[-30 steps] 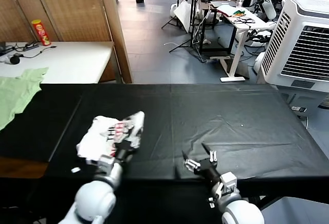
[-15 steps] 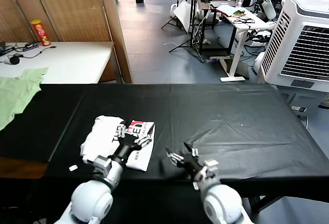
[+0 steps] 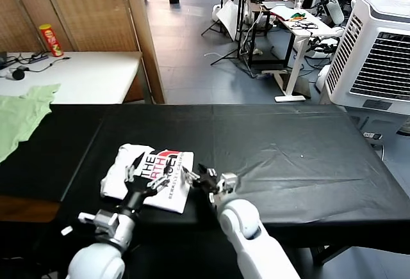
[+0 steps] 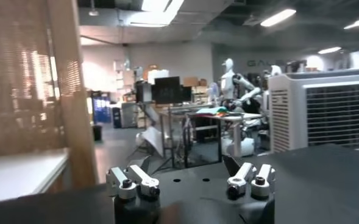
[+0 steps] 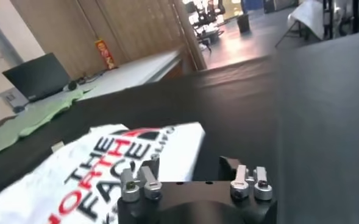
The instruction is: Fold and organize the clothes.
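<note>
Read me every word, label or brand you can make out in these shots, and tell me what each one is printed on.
"THE NORTH FACE", partly cut off by the left gripper: black and red print on the folded white T-shirt.
Small line under that print: too blurred to read.
Red canister on the white side table: label too small to read.
Faint letters on the far wall, left wrist view: not readable.

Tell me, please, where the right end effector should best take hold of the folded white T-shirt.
Probably the right edge of the T-shirt, approached from the right. It lies flat, print up, on the black table, and the right end effector is beside that edge, open.
</note>
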`<state>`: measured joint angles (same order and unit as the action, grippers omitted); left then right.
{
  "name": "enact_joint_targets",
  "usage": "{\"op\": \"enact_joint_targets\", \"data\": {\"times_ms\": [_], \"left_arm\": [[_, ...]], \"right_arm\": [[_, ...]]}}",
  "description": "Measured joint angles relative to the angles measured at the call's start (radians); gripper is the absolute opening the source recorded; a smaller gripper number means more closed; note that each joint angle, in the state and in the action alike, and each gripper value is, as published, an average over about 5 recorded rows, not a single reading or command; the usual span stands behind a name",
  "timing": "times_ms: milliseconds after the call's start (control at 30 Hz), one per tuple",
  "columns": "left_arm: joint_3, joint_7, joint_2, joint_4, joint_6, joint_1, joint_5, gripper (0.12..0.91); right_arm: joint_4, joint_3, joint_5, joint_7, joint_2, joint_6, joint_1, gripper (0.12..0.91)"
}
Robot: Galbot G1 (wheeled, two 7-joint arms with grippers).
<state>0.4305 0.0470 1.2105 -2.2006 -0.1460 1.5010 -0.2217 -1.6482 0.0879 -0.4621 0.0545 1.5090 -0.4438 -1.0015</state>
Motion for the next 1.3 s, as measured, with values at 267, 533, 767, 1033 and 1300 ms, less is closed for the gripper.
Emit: {"op": "enact_joint_targets", "data": {"times_ms": [267,533,767,1033,1300], "left_arm": [[0.036,0.005,0.020,-0.023,0.011,0.063,0.011,0.798],[0.052,0.012,0.030,-0.027,0.028,0.094,0.021,0.798],[0.073,0.029,0.030,-0.011,0.048,0.114,0.015,0.798],[0.090,0.048,0.032,0.025,0.113,0.134,0.016,0.798],[0.106,0.112,0.016,0.025,0.149,0.186,-0.005,0.798]], "right_arm": [[0.055,0.012,-0.002,-0.017,0.012,0.000,0.047,0.339],[0.116,0.069,0.010,-0.051,-0.062,0.014,0.133,0.122],[0.155,0.077,0.168,-0.163,-0.166,0.090,0.193,0.173],[0.018,0.101,0.360,-0.218,-0.285,0.234,0.079,0.578],[-0.268,0.190,0.381,-0.050,-0.290,0.285,-0.263,0.795]]}}
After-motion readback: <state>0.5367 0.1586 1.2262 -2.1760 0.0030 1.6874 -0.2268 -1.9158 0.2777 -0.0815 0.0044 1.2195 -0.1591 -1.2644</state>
